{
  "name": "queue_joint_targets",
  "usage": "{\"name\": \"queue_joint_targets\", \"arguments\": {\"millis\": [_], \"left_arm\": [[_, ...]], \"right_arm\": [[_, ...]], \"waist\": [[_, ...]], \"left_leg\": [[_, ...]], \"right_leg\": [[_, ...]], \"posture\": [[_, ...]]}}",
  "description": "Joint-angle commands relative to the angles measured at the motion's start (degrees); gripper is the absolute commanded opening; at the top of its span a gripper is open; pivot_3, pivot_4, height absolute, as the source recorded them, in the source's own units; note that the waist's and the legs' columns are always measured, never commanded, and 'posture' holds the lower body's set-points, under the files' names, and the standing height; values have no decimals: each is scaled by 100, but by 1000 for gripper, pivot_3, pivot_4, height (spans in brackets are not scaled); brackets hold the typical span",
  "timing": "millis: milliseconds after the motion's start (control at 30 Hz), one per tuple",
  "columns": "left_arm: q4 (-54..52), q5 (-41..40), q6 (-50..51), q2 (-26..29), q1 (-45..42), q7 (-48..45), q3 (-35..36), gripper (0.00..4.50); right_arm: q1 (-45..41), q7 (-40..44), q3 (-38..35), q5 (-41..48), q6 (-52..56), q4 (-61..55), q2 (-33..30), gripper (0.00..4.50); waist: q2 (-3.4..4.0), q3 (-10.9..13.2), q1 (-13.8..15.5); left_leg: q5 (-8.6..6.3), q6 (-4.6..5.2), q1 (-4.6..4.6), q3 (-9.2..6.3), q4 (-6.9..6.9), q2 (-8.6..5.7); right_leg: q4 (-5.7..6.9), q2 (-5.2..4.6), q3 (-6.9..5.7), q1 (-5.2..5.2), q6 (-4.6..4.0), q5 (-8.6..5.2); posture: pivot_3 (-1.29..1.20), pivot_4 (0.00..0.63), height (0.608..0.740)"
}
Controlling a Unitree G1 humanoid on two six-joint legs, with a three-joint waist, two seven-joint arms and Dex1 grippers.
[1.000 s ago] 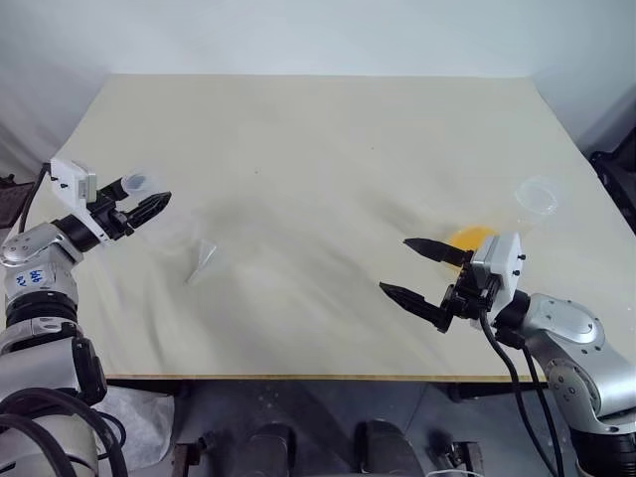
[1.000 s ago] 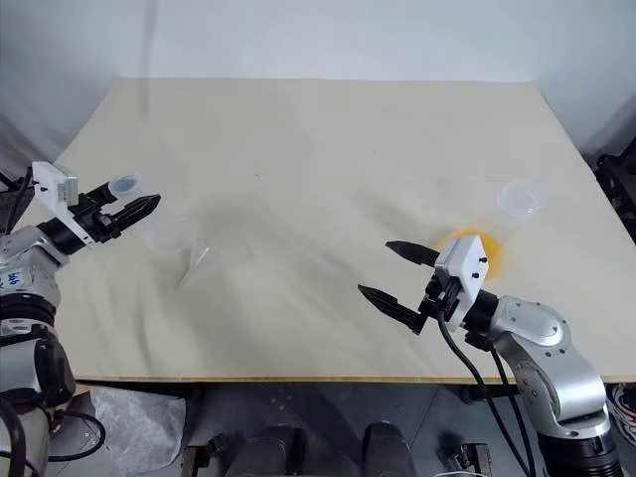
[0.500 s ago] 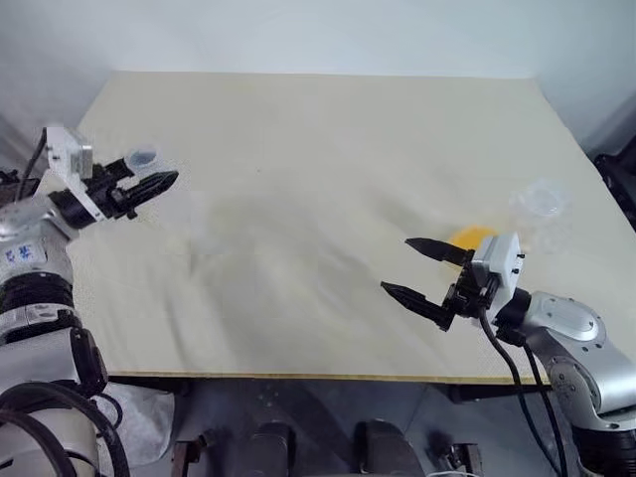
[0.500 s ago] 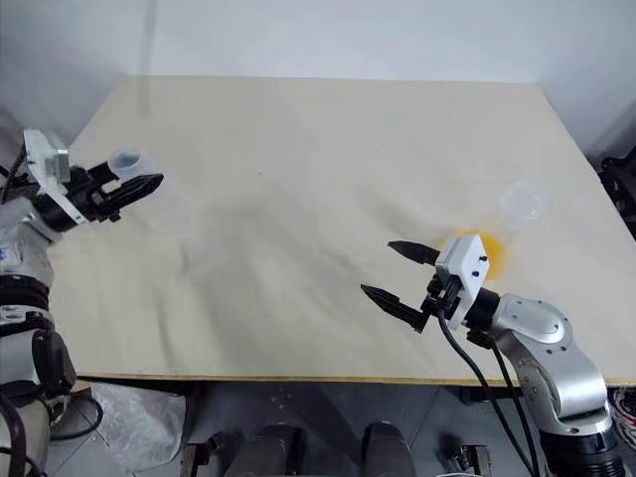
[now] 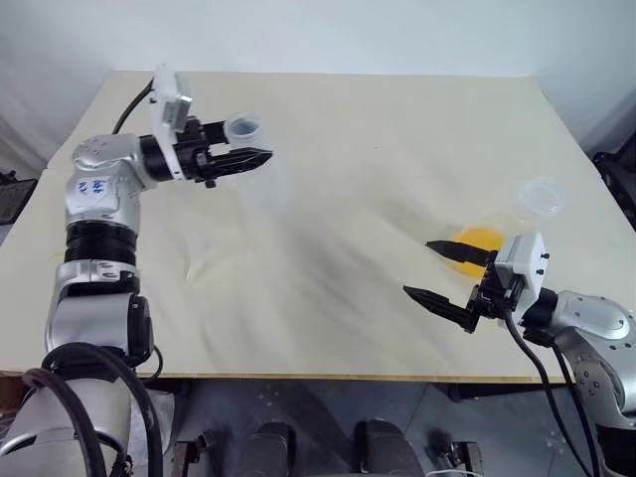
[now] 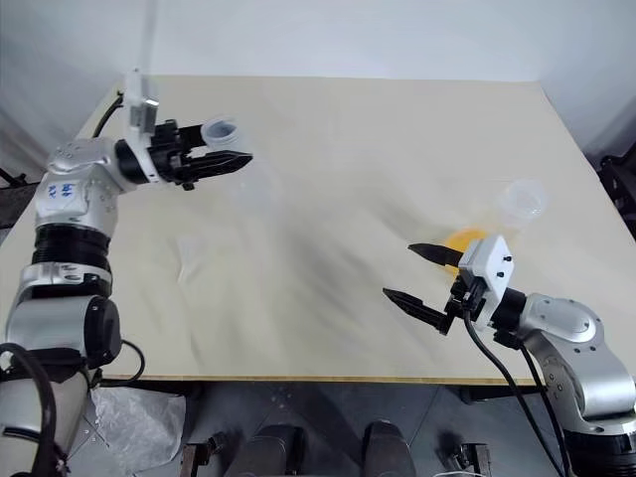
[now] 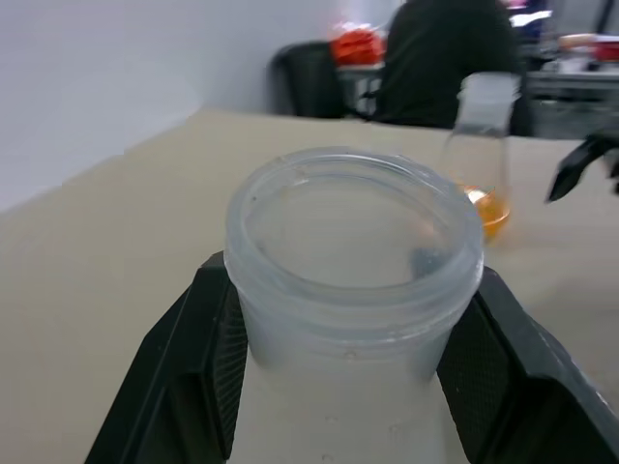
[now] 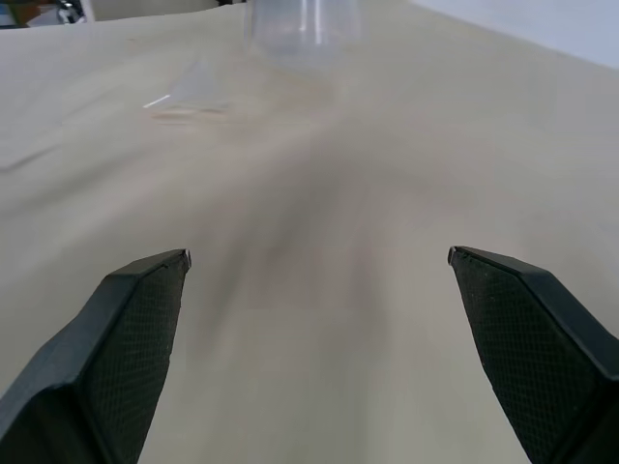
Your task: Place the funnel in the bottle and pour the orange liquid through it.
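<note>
Our left claw (image 7: 353, 387) pinches the clear, smooth-walled bottle (image 7: 353, 290) upright, mouth up, at ten o'clock over the matte desk (image 5: 378, 149); right claw (image 5: 445, 270) spread.

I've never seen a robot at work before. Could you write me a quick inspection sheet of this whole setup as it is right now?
Surface: beige table, faintly creased and smudged, no spill seen.
Job's things: bottle gripped by its neck, nothing seen in its mouth; funnel lying on the table, not yet in the bottle; orange liquid is a shallow pool in a clear flask standing near the right arm.
Clutter: nothing seen.
Grippers: left gripper shut on the bottle; right gripper open and holding nothing, beside the flask.
Cables: black cable looping at the left wrist; black cables hanging from the right arm.
Surroundings: pale wall; a person in dark clothing beyond the table.
</note>
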Motion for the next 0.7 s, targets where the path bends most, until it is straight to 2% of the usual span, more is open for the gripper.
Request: {"name": "queue_joint_targets", "arguments": {"millis": [33,200,433,700], "left_arm": [[-437,-121,186,-327,-91,-188,-210,2313],[-1125,-164,640,-878,290,-257,-594,2313],[-1668,175,637,-1410,854,48,-1254,2313],[-1267,729,-91,-1883,823,649,-1630,2313]], "right_arm": [[186,-121,-233,37,-119,-330,21,4500],[566,-236,-432,100,-117,-587,6,4500],[1091,-225,-804,77,-201,-663,-32,4500],[1299,-330,-888,41,-278,-773,3,4500]], "waist": [[0,0,-4],[0,0,-12],[0,0,21],[0,0,95]], "left_leg": [[0,0,0,0,0,0],[0,1,-2,6,1,-4],[2,0,-3,8,13,3],[1,3,-4,6,28,2]], "right_leg": [[0,0,0,0,0,0],[0,0,3,-3,0,0],[-2,4,6,1,0,0],[-9,4,5,11,0,0]], "posture": [[0,150,740],[0,150,740],[0,150,740],[0,150,740]]}}
